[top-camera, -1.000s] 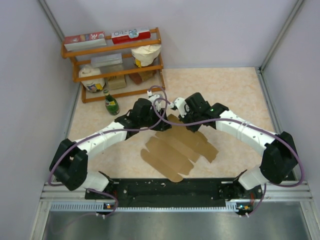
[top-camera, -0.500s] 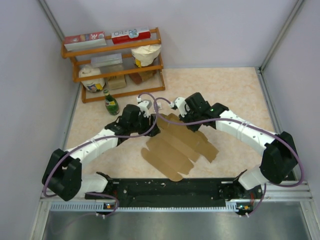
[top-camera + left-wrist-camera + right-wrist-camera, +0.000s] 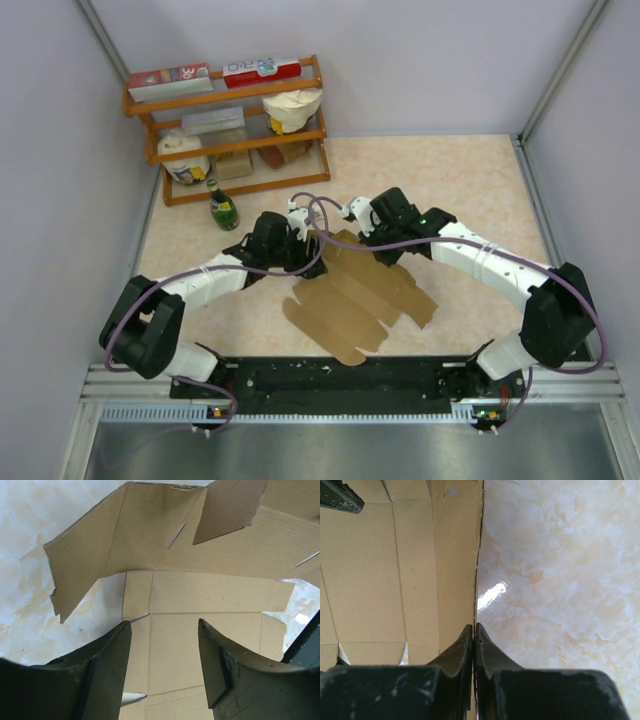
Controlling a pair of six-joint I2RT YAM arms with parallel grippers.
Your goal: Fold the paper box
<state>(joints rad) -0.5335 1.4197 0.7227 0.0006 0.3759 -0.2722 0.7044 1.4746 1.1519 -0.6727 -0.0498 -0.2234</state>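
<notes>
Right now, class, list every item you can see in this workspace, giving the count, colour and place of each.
paper box: one, brown, on the table between the arms
shelf rack: one, orange wood, far left corner
printed boxes: two, red-and-white, top shelf
bags: two, cream, one on the middle shelf and one on the bottom shelf
bottle: one, green, on the table beside the rack
table: one, peach marbled
left pincer: one, black, open over the paper box
right pincer: one, black, shut on the paper box edge

Print on the shelf boxes (image 3: 262,69) is unreadable.
</notes>
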